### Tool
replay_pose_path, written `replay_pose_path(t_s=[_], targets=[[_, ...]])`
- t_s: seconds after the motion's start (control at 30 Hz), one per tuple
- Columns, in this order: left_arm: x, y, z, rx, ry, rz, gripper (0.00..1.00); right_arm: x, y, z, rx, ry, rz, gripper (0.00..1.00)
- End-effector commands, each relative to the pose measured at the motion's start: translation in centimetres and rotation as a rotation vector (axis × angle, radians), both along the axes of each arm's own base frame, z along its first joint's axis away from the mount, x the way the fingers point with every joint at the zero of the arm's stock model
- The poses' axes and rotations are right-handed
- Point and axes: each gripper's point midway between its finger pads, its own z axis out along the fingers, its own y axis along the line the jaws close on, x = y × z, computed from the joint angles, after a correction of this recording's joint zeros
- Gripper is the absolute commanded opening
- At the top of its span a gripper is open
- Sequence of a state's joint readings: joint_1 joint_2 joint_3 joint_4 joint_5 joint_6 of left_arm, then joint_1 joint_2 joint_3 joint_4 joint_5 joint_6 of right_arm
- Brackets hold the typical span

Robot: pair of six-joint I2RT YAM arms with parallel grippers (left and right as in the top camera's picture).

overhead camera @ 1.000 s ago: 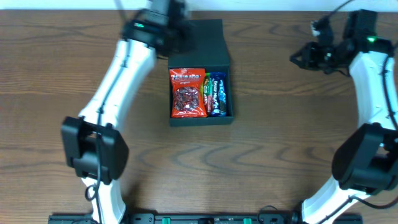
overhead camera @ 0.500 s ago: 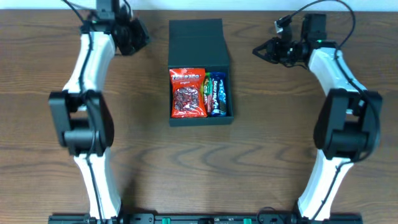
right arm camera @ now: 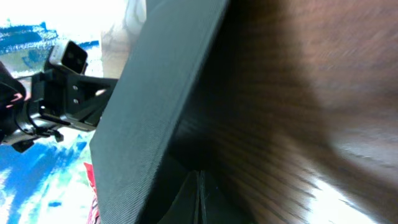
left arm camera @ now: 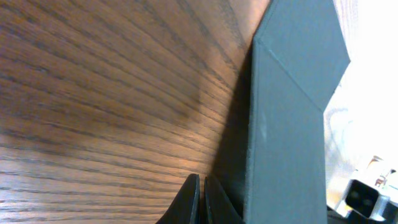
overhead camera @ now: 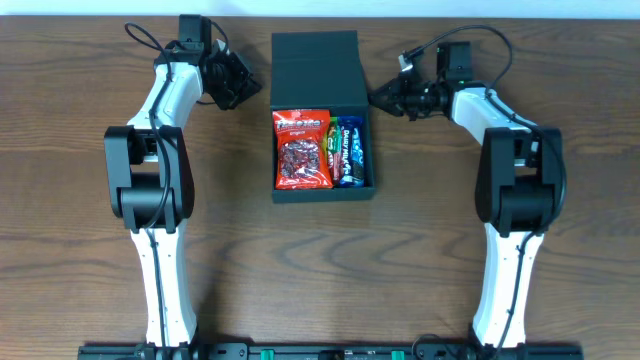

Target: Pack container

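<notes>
The dark teal container (overhead camera: pixel 322 193) sits at the table's middle back, its flap lid (overhead camera: pixel 316 65) lying open behind it. Inside lie a red snack packet (overhead camera: pixel 302 148), a green bar (overhead camera: pixel 334 146) and a blue bar (overhead camera: pixel 352 150). My left gripper (overhead camera: pixel 252 88) is shut and empty just left of the lid; in its wrist view the fingertips (left arm camera: pixel 202 199) are close beside the container's wall (left arm camera: pixel 283 143). My right gripper (overhead camera: pixel 378 97) is shut and empty just right of the lid; its fingertips (right arm camera: pixel 200 199) are next to the container's wall (right arm camera: pixel 155 118).
Brown wooden table (overhead camera: pixel 320 270) under everything. Both arms reach along the back edge, cables looping above the wrists. The arm bases stand at the front left and front right.
Both grippers moved inward toward the open lid, the left after swinging out from the lid's left edge, the right from the far right. The container and its contents have not moved.
</notes>
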State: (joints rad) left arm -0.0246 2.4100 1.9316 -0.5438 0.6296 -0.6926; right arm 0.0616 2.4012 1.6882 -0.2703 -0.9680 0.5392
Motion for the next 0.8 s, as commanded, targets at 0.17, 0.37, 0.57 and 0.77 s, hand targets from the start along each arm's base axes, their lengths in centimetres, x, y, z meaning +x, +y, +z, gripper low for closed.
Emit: replay_pose_path(t_s=[0.17,0.37,0.57,0.77], targets=[[-0.8,-1.9,-2.4,-0.03,0.075,-0.005,0.06,-0.6,1.4,-1.5,0.03,0.05,0.019,0.01],[-1.1,-2.3,-3.3,-0.068,0.102,-0.006,0.06,-0.6,1.5,-1.5,0.03,0.048,0.021,0.01],[0.1,-3.3,-2.4,-0.096,0.034,-0.022,0.06,-0.5,1.9,-1.3,0.034,0.025,0.033,0.01],[1.2,-4.8,-0.6,-0.173,-0.054,-0.073,0.06,-0.1,3.1,1.8,0.147,-0.131,0.129,0.01]])
